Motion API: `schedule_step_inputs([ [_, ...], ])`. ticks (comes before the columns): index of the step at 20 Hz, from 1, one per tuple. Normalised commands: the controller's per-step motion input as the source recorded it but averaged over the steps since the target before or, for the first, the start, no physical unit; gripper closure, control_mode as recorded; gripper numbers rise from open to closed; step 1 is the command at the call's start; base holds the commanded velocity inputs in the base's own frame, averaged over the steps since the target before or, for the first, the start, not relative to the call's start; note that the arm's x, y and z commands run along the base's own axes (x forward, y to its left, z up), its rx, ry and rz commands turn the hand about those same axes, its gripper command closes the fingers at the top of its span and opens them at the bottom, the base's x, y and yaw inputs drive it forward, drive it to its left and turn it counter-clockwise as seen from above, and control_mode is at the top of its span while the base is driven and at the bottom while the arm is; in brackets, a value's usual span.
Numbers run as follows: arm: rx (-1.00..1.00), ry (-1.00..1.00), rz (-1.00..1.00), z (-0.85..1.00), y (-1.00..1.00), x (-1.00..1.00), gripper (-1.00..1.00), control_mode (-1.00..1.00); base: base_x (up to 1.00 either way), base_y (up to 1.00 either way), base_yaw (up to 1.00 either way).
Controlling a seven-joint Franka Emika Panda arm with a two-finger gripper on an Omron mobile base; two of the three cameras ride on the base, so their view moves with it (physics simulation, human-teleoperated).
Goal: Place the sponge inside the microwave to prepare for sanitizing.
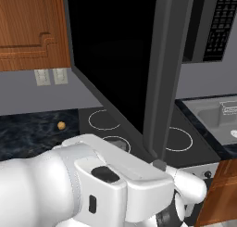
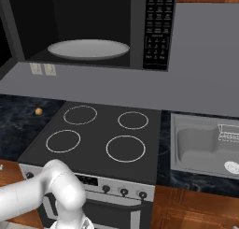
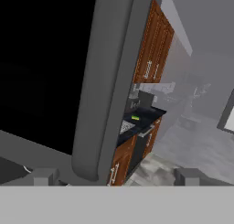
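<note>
Nearest, in the hand view, the gripper [image 3: 114, 176] shows its two small grey fingertips [image 3: 44, 177] set wide apart, nothing between them; the long grey bar handle [image 3: 107, 81] of the open microwave door [image 3: 41, 63] rises just beyond, closer to the left-hand tip, and whether it touches either tip I cannot tell. The door is a slab of black glass in a grey frame, its lower edge running across the near left of that view. In the left base view the same door swings out over the stove [image 1: 185, 149], its handle edge hanging just above the white arm [image 1: 92, 184], so there is little free room around the wrist on that side, while the stove top to the right of the door lies open. The stove is flat and black with four thin white rings and a row of dark knobs along its front edge. Beside it to the right is a grey sink [image 2: 205, 146]. On the dark marbled counter [image 2: 18, 120] left of the stove rests a small round tan ball [image 2: 38, 111]. Farther up, the microwave [image 2: 154, 32] stands open, its dark cavity holding a white round plate [image 2: 88, 49], beside a black keypad strip. Far off in the hand view, a small green and yellow shape, the sponge [image 3: 135, 118], lies on a distant black counter over brown wooden cabinets.
</note>
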Motion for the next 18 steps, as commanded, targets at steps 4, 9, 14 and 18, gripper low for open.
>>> schedule_step_inputs([
  [4,0.12,0.00,0.31,0.00,-0.38,-0.74,-1.00,-1.00,0.00,0.00,0.00],
  [9,0.12,0.10,0.27,0.05,-0.40,-0.08,-1.00,-1.00,0.00,0.00,0.00],
  [14,0.23,0.31,0.25,0.02,-0.46,0.00,-1.00,-1.00,0.00,0.00,0.00],
  [18,0.41,0.40,0.33,0.01,-0.63,0.00,-1.00,-1.00,0.00,0.00,0.00],
])
